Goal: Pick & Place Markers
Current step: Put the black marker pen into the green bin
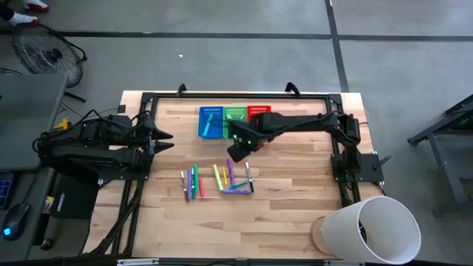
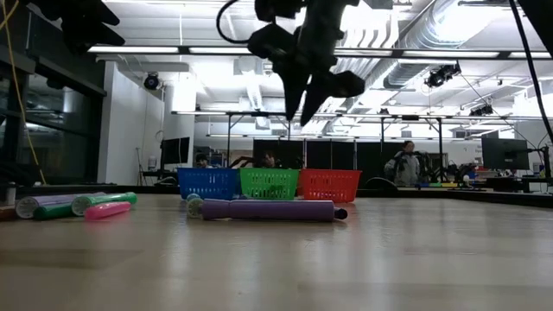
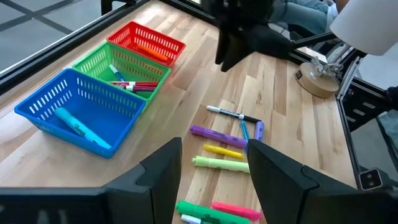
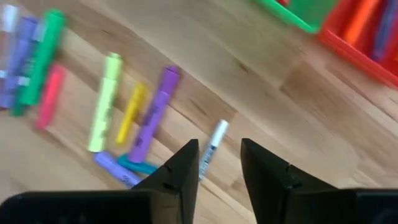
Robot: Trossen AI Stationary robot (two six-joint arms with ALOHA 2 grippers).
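- Basket contents are shown best in the left wrist view: markers [image 3: 225,164] lie in the blue basket [image 3: 43,111], green basket [image 3: 93,65] and red basket [image 3: 127,33].
- Three baskets are counted; roughly ten markers lie loose on the table [image 1: 295,222].
- The right gripper [image 2: 304,121] is seen hanging above them, fingers parted, nothing held.
- The left gripper [image 1: 171,140] is kept at the table's left edge, fingers spread.

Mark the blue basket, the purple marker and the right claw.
blue basket [image 3: 46,106], left wrist view, front mesh wall.
purple marker [image 2: 272,210], low view, mid-barrel.
right claw [image 2: 304,108], low view, midway between its fingertips.
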